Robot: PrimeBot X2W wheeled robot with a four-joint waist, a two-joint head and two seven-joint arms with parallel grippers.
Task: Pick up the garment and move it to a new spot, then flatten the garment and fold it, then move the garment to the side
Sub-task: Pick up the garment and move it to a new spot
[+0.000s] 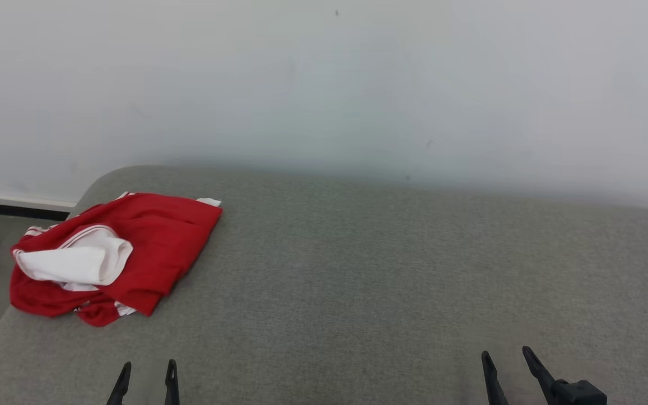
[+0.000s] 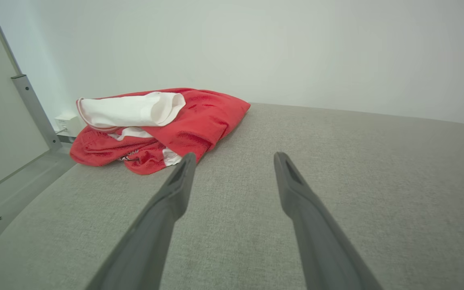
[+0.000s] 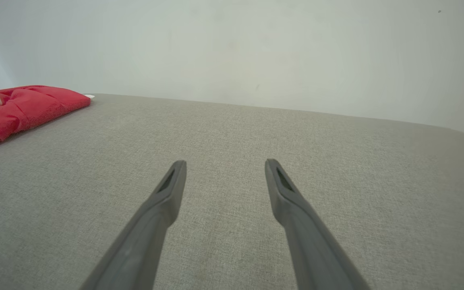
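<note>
The left gripper (image 1: 149,363) is at the near edge of the grey fabric-covered surface (image 1: 358,270), its fingers apart and holding nothing. The right gripper (image 1: 505,352) is the same, further right along this edge. The red jersey (image 1: 155,247) lies crumpled at the far left corner (a white part is turned out). Its long axis slants from the left edge toward the far edge.

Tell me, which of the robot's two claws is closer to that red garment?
The left. The left gripper sits just short of the crumpled red garment, open, not touching it. The right gripper, also open, is far across the grey surface to the garment's right.
</note>
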